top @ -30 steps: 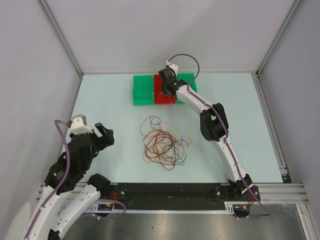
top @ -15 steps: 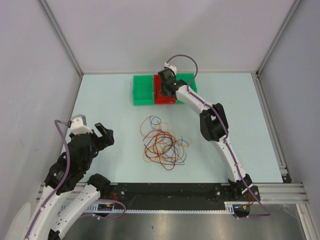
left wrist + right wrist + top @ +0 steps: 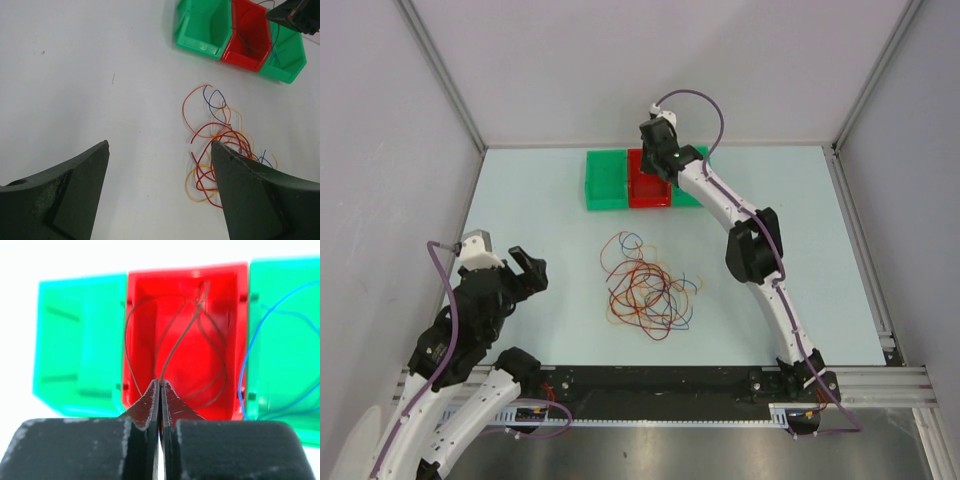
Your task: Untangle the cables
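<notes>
The cables (image 3: 645, 290) lie as a loose tangle of red, orange, yellow and blue loops mid-table, also seen in the left wrist view as cables (image 3: 220, 145). My left gripper (image 3: 525, 265) hovers open to their left; its fingers frame bare table and the tangle's edge, left gripper (image 3: 160, 145). My right gripper (image 3: 655, 165) is at the back over the red bin (image 3: 648, 195). In its wrist view the right gripper (image 3: 161, 381) is shut, with a thin brown cable (image 3: 178, 343) running from its tips into the red bin (image 3: 190, 280).
Green bins stand on each side of the red one: left green bin (image 3: 605, 180), right green bin (image 3: 695, 160). A blue cable (image 3: 240, 385) lies in the right green bin (image 3: 280, 315). Grey walls enclose the table on three sides.
The right gripper opened briefly and shut again, and its wrist has lifted and drawn back over the red bin. The left arm and the tangle have not moved.
</notes>
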`<action>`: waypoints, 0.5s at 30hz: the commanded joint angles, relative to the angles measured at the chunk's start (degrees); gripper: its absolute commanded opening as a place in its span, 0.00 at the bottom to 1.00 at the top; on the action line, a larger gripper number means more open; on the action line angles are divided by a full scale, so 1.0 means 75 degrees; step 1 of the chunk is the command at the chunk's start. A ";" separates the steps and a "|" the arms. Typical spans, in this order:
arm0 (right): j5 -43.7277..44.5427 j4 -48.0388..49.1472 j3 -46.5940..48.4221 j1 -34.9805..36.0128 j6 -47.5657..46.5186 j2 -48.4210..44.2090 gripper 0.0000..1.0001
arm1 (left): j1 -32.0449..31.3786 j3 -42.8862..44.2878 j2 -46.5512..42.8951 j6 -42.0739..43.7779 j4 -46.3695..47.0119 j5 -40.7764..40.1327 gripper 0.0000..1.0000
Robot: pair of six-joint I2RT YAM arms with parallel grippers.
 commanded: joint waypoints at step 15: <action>-0.1026 0.2468 0.0036 -0.0637 -0.0909 0.0625 0.00 | 0.0069 0.0006 0.0135 0.0148 0.0157 0.0044 0.87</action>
